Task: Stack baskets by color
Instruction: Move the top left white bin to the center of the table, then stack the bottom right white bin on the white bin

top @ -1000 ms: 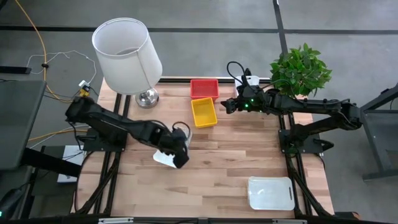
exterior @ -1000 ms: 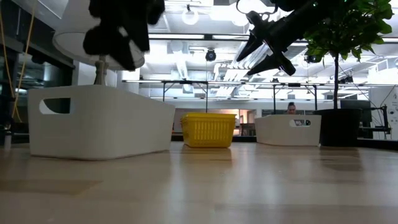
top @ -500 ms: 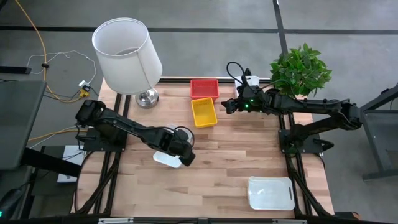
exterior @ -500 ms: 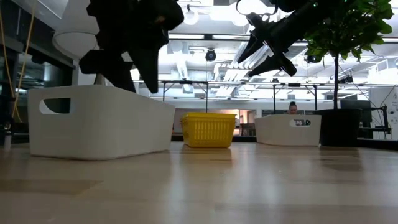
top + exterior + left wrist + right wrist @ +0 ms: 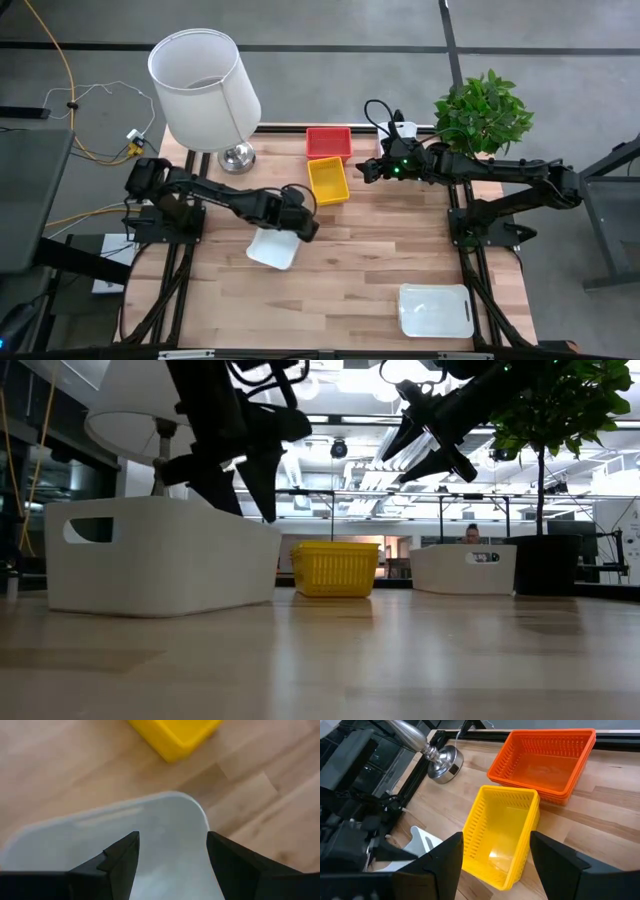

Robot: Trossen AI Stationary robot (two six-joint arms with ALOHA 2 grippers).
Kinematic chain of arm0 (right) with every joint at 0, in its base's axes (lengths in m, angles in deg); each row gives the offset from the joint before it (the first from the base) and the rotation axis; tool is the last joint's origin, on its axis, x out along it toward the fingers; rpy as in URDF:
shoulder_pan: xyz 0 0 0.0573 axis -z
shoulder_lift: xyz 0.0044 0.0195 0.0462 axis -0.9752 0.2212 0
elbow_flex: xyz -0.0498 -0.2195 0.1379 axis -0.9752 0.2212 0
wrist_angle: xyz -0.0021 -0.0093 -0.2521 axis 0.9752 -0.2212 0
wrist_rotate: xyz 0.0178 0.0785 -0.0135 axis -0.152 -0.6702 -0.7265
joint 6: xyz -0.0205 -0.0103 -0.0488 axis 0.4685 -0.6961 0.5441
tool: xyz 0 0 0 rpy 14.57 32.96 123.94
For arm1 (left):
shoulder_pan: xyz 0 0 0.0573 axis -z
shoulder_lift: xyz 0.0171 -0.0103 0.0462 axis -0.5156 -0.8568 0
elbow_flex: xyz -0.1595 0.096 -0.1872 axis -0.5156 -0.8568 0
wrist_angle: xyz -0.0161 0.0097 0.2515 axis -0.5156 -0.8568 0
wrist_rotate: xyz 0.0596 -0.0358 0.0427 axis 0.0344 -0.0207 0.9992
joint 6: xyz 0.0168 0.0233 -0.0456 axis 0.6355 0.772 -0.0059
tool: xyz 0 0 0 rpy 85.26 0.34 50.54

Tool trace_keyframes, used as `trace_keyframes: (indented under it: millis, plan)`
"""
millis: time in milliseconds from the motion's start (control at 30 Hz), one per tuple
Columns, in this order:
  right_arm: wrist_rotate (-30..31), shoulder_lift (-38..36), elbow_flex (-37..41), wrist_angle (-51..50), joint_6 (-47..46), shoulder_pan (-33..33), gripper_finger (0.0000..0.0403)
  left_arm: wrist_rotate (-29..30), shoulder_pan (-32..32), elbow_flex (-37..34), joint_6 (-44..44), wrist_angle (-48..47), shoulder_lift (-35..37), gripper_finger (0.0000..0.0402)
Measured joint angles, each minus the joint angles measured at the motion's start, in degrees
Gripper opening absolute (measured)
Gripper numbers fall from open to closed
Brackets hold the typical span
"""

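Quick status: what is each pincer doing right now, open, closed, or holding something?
Left pincer: open, holding nothing, over the white basket.
Right pincer: open, empty, to the right of the yellow basket.

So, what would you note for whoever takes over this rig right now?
Left gripper: open, empty, over the far edge of the white basket at mid-table.
Right gripper: open, empty, hovering beside the yellow basket.
Red basket sits at the far edge, behind the yellow one; the right wrist view suggests red is already a stack, count unclear.
Another white basket lies at the near right corner.
Left to do: bring the three white baskets together; the white pile is not yet stacked.
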Motion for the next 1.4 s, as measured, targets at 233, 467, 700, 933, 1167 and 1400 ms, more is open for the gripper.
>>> trace_keyframes:
  millis: [233,467,700,933,1167,1400]
  plan:
    - [0.0,0.0,0.0,0.0,-0.1,0.0,0.0216,2.1,-3.9,0.0,2.3,-0.2,-1.3,0.022]
    - [0.0,0.0,0.0,0.0,-0.2,0.0,0.0216,4.9,-7.0,0.0,4.7,-0.5,-2.1,0.022]
    - [-0.4,-0.1,0.0,0.1,0.0,0.0,0.0216,6.9,-9.8,0.0,4.7,-1.3,-1.3,0.022]
    - [-4.9,-7.6,0.0,3.1,4.9,0.7,0.0216,6.3,-10.4,0.0,10.7,-0.9,6.1,0.022]
    - [-23.3,-13.6,-3.5,-16.0,4.9,-7.3,0.0216,-3.2,-8.1,0.0,27.5,3.9,21.4,0.022]
    - [-23.0,-8.8,-12.6,-49.5,-1.1,-27.2,0.0216,-18.6,-9.1,0.1,39.4,14.4,33.7,0.022]
